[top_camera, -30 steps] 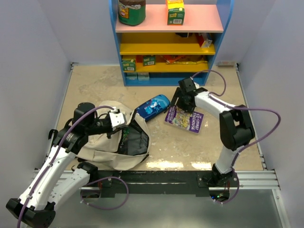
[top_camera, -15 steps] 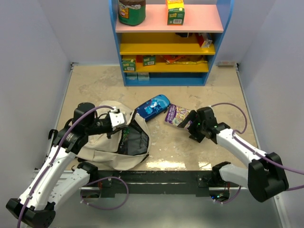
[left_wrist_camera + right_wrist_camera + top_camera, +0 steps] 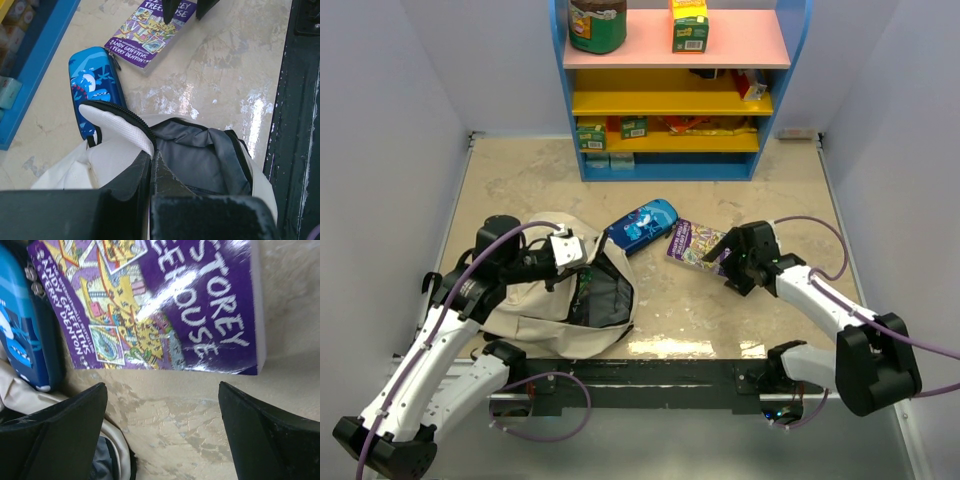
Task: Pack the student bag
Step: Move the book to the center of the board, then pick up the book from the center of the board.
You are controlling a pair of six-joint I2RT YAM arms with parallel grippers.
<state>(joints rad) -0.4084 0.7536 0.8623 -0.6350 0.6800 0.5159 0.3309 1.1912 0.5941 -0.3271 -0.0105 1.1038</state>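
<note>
Student bag (image 3: 545, 300): from the top camera there is one, cream with black trim, lying at the near left of the table (image 3: 520, 180) with its dark mouth turned to the right. One blue pencil case (image 3: 642, 224) lies just beyond that mouth. One purple book (image 3: 698, 245) lies flat to the right of the case. One blue shelf unit (image 3: 670, 165) stands at the far edge. There are two arms. The left gripper (image 3: 583, 266) is clenched on the bag's upper rim. The right gripper (image 3: 724, 253) hangs over the near right part of the book, its claw released.

A second ago the right arm reached over from the far side of the book. It has since swung round to the near right side. The bag, case, book and left arm have not moved.

The left wrist camera shows one student bag (image 3: 117, 132) with its grey lining open to view. The left gripper (image 3: 151, 167) is pinched shut on its cream edge. The pencil case (image 3: 92, 82) touches the bag's rim, and the book (image 3: 145, 37) lies beyond. The right gripper (image 3: 187, 7) shows as two dark tips over the book.

In the right wrist view the right gripper (image 3: 160, 440) has its two fingers (image 3: 55, 435) spread wide, holding nothing. The book (image 3: 165, 305) lies ahead of them. The pencil case (image 3: 20, 340) is at the left, with a corner of the bag (image 3: 30, 397) below it.
</note>
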